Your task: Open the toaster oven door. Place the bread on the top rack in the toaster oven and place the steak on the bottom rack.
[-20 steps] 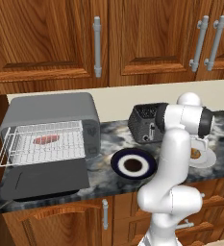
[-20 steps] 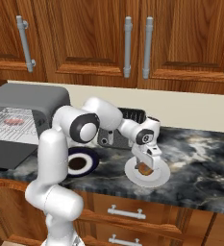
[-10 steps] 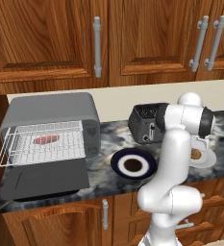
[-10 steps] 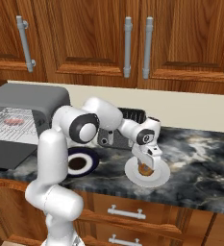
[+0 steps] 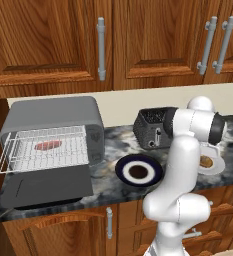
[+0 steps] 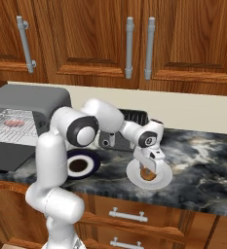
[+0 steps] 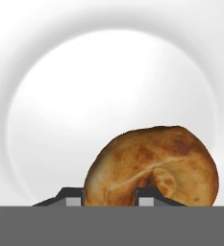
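Bread (image 7: 152, 166) sits on its white plate (image 6: 161, 181) at the right end of the counter (image 6: 202, 160), with my claw (image 6: 146, 171) closed around it, one finger tip (image 7: 74, 196) at its edge, the other in the hole at its middle. The hold looks low and off-centre, so I judge the rounded bun could roll out on the lift. The steak (image 5: 48, 145) lies on a rack of the toaster oven (image 5: 53, 117) far left; a long carry may shake it loose.

You have the toaster oven (image 5: 53, 130) at the table's (image 6: 202, 170) left end, the steak (image 5: 48, 145) on a rack pulled out in front. The toaster (image 5: 152, 128) stands behind the dark plate (image 5: 139, 170), and the bread (image 7: 152, 166) lies on the white plate (image 6: 161, 179) at right.
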